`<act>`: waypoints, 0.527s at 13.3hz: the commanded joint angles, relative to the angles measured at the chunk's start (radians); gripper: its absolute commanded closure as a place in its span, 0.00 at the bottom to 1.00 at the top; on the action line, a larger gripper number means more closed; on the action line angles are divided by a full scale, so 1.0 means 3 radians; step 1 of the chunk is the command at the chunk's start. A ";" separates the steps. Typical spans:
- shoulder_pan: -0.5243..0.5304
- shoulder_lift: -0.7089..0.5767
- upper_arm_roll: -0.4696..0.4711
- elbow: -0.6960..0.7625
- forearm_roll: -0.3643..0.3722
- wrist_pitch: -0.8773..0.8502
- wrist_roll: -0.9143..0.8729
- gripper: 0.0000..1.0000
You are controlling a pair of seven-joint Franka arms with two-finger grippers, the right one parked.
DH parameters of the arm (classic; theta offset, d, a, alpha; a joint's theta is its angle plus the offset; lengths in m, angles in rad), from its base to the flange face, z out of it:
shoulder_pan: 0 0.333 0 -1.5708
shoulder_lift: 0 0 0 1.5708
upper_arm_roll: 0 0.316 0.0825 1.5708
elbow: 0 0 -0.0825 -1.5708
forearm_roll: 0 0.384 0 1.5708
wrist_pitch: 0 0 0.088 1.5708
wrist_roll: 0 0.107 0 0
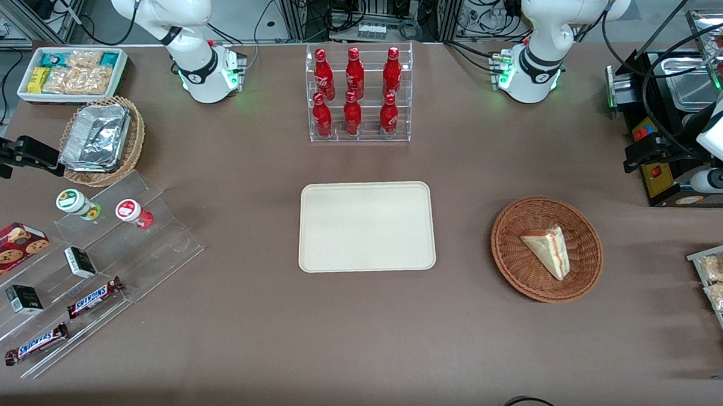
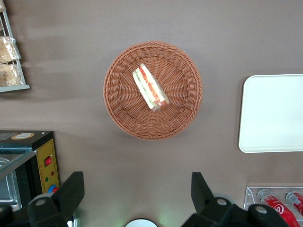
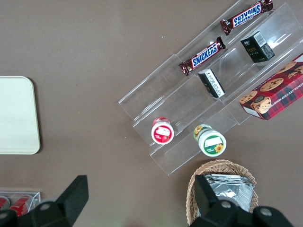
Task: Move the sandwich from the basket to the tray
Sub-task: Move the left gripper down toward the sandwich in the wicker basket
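Reddish-brown wicker basket (image 1: 546, 248) holds the sandwich (image 1: 547, 250), lying toward the working arm's end of the counter (image 1: 357, 335) from the tray (image 1: 367, 226). We see the end effector (image 2: 137, 196) above the basket, fingers apart, their bases cut off.

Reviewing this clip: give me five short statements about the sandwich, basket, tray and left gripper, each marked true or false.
1. The sandwich lies in the basket. True.
2. The tray holds a bottle. False: nothing lies on it.
3. The gripper is shut on the sandwich. False: it is open, high above the table, holding nothing.
4. The tray lies beside the basket, apart from it. True.
5. The cola bottles lie loose on the table. False: they stand in a clear rack.
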 commanded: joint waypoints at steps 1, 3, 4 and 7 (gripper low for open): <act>-0.0058 0.0015 0.0088 0.0074 0.0003 -0.0129 0.0098 0.00; -0.0043 0.0036 0.0088 0.0079 0.0008 -0.0093 0.0105 0.00; -0.0043 0.0066 0.0088 0.0069 0.0014 -0.0073 0.0099 0.00; -0.0022 0.0215 0.0088 -0.0216 0.0014 0.0248 0.0023 0.00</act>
